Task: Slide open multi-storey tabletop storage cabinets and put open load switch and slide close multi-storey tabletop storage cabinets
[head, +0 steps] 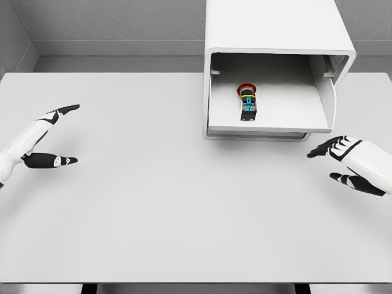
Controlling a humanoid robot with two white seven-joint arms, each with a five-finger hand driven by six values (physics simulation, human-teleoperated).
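A white storage cabinet (278,27) stands at the back right of the table, its drawer (269,125) slid out toward me. Inside the drawer lies the load switch (247,101), a small black body with a red cap, a yellow ring and blue marks. My right hand (335,160) hovers just below and right of the drawer's front corner, fingers spread, holding nothing. At the far left my left hand (60,136) hangs over the table, thumb and fingers apart and empty, well away from the cabinet.
The grey table (159,208) stretches wide in front of the cabinet. Its front edge runs along the bottom of the view. A grey wall (110,21) rises behind the table.
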